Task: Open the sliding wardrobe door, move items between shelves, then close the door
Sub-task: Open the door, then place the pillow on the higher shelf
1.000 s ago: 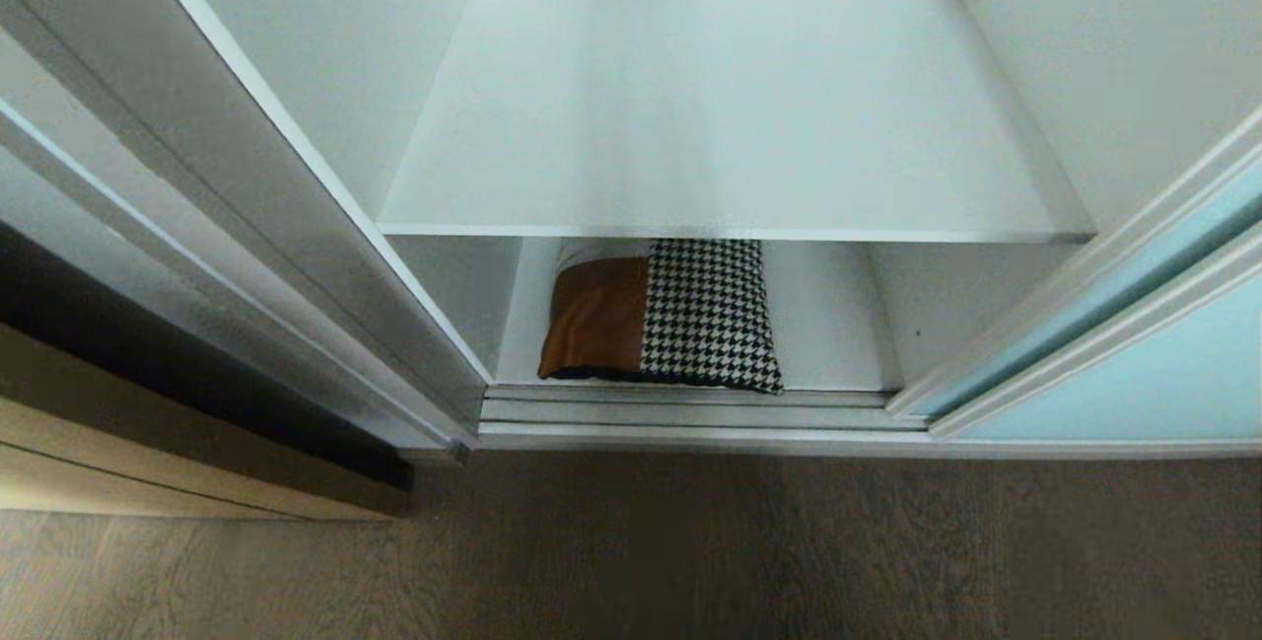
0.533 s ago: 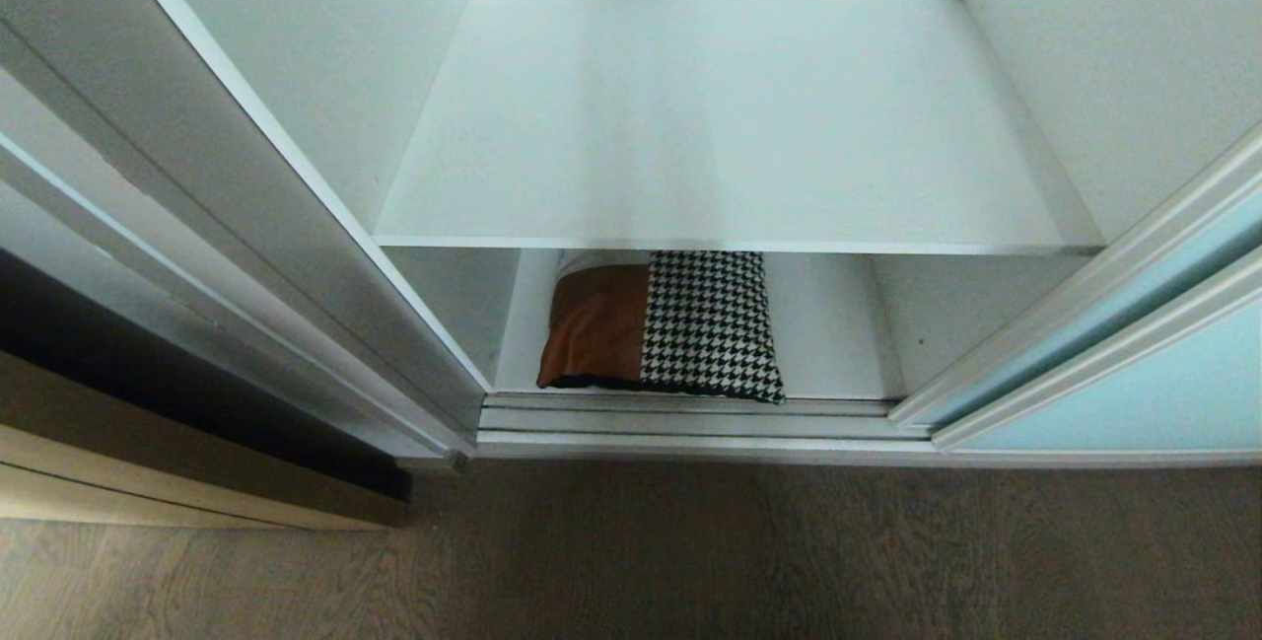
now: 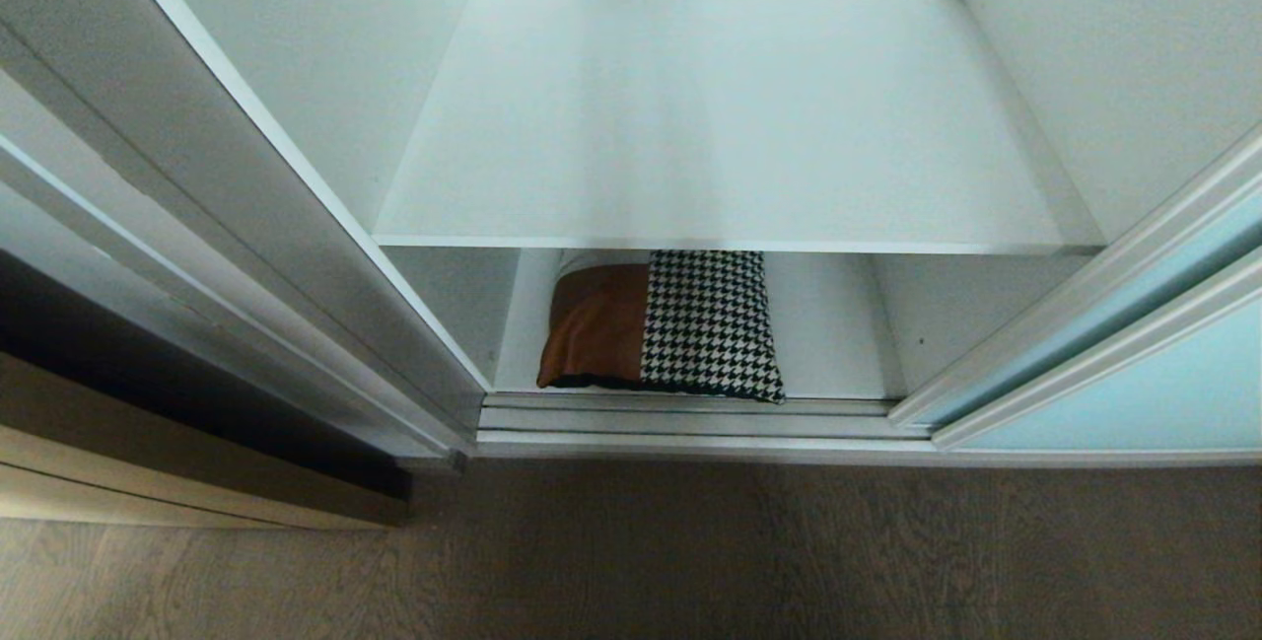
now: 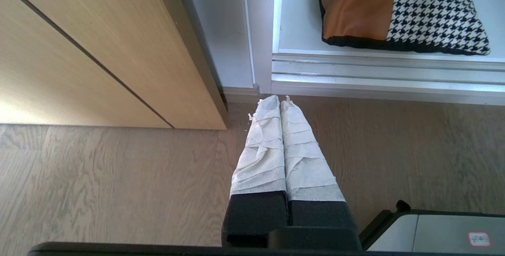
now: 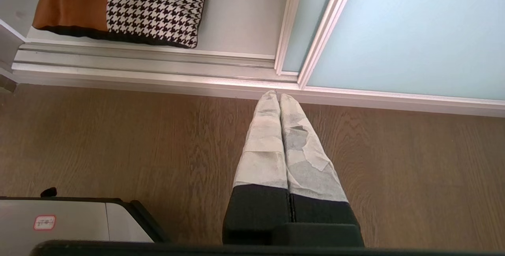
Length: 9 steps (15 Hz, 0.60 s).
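while the door point(image 3: 1163, 354) stands slid off to the right, the wardrobe is open, so the first step looks done. the cushion point(image 3: 659, 322) lies flat on the bottom shelf point(image 3: 833, 324), close to the front edge and just behind the track point(image 3: 690, 418), tan leather half to the left and houndstooth half to the right, a black underside showing along its near edge. the upper shelf point(image 3: 720, 117) above it carries nothing that shows.

neither arm is in the head view. each wrist view shows its hand low over the wood floor point(image 3: 690, 551) in front of the wardrobe: the left hand point(image 4: 280, 100) has its wrapped fingers pressed together near the left end of the track beside a tan wood-grain panel point(image 4: 79, 51); the right hand point(image 5: 279, 96) also has its fingers together, tips close to the foot of the door frame. neither holds anything.

my reading is that the move between shelves has not begun: the cushion still has to be gripped, lifted out and set on the upper shelf, and then the door slid back to the left to close. most of the work is left.
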Available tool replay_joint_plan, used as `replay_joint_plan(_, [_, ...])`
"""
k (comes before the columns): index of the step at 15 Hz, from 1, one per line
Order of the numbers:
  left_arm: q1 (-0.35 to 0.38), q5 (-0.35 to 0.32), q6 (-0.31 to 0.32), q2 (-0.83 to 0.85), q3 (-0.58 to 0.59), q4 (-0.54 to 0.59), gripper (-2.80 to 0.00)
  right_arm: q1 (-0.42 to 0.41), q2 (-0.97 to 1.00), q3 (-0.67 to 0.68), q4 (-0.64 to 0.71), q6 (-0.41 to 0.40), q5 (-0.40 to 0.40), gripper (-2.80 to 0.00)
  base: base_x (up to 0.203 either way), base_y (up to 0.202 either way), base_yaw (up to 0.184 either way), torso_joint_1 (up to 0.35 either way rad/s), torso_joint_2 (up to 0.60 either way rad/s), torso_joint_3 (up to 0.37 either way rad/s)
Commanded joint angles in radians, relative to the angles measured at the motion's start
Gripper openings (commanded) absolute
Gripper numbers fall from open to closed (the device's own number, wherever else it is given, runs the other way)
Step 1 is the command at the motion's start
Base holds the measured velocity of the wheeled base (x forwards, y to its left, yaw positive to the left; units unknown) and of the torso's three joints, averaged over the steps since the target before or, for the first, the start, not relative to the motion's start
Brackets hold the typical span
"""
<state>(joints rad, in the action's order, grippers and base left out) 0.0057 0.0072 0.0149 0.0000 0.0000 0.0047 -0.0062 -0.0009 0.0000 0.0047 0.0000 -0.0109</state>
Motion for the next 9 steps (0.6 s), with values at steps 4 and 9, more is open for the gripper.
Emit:
replay_joint_plan(4, [0.0,0.0,0.0,0.002,0.002,0.0,-2.8,0.0,0.001,0.0,-0.002,-0.009,0.0,-2.8,0.0,0.0,0.0,0.0,0.0,0.0])
replay_joint_plan(9, [0.0,0.0,0.0,0.002,0.002,0.0,-2.8,0.0,-0.001,0.0,-0.001,0.013,0.001,-2.8,0.0,0.0,0.0,0.0,0.0,0.0])
